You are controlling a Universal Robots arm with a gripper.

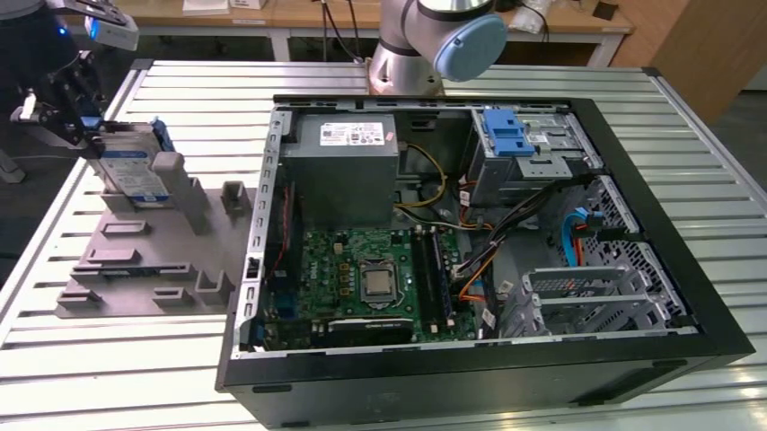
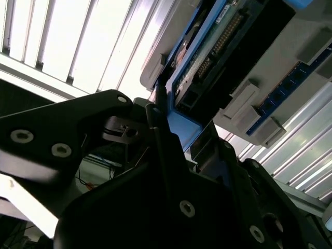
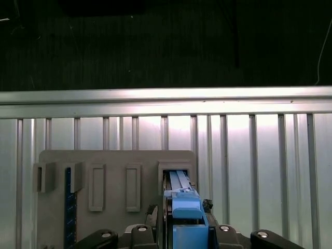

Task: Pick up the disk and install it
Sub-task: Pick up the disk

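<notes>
Ribbed aluminium table (image 1: pixel 689 108) carries everything in the exterior view: an open black computer case (image 1: pixel 480 391) lies on its side, and a grey holding fixture (image 1: pixel 132 260) is just beside it, towards the exterior view's left. The base of the robot arm (image 1: pixel 408 63) stands behind the case.

Inside the case, a grey power supply box (image 1: pixel 348 162) sits near the back wall. The green motherboard (image 1: pixel 359 278) is in front of it. A blue latch with a metal cage (image 1: pixel 513 135) is at the back, towards the exterior view's right.

The disk (image 1: pixel 129 171) stands upright on its edge in a slot at the far end of the fixture, outside the case and well apart from the cage. Its white-and-blue label faces the exterior camera. The gripper (image 1: pixel 86 139) is at the disk's outer edge, on the side away from the case.

In the first wrist view, the gripper (image 3: pixel 184 231) has its black fingers (image 3: pixel 155 218) close on both sides of the blue carrier of the disk (image 3: pixel 184 207). They appear to press on it, with the disk seated in the slot of the fixture (image 3: pixel 114 158). A narrow blue board (image 3: pixel 68 207) stands in another slot.

In the second wrist view, one finger (image 2: pixel 158 135) lies against the blue frame of the disk (image 2: pixel 207 57).
</notes>
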